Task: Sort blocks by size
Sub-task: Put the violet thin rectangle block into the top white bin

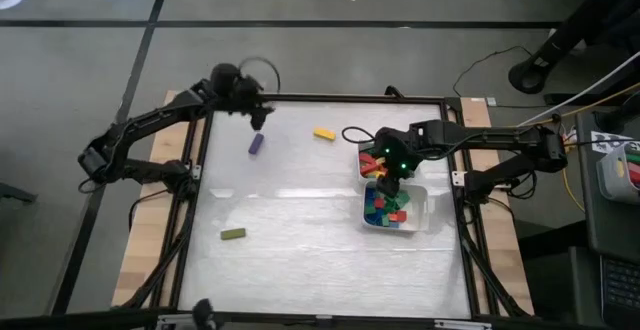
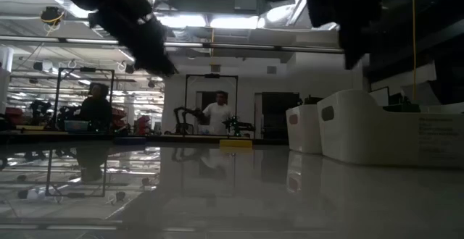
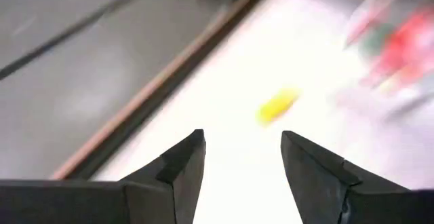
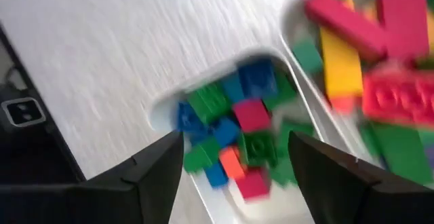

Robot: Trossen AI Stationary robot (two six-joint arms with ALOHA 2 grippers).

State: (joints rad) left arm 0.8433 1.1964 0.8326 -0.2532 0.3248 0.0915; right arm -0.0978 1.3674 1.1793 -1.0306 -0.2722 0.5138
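1. High view: right gripper point(image 1: 393, 177) spread, empty, above two white trays point(image 1: 424, 208) of blocks point(image 1: 390, 208). Purple bar point(image 1: 256, 143), yellow bar point(image 1: 324, 133), green bar point(image 1: 233, 234) loose, each angled; wide bare table point(image 1: 300, 260) between.
2. Left wrist: left gripper point(image 3: 243, 157) parted, empty; yellow bar ahead, diagonal, near table's edge.
3. Right wrist: short cubes point(image 4: 234, 139) under spread fingers point(image 4: 157, 163).

A robotics lab: equipment racks point(image 2: 80, 101), ceiling strip lights point(image 2: 217, 22).

Blocks point(image 1: 392, 210) fill two adjoining trays point(image 1: 424, 198); three lie left
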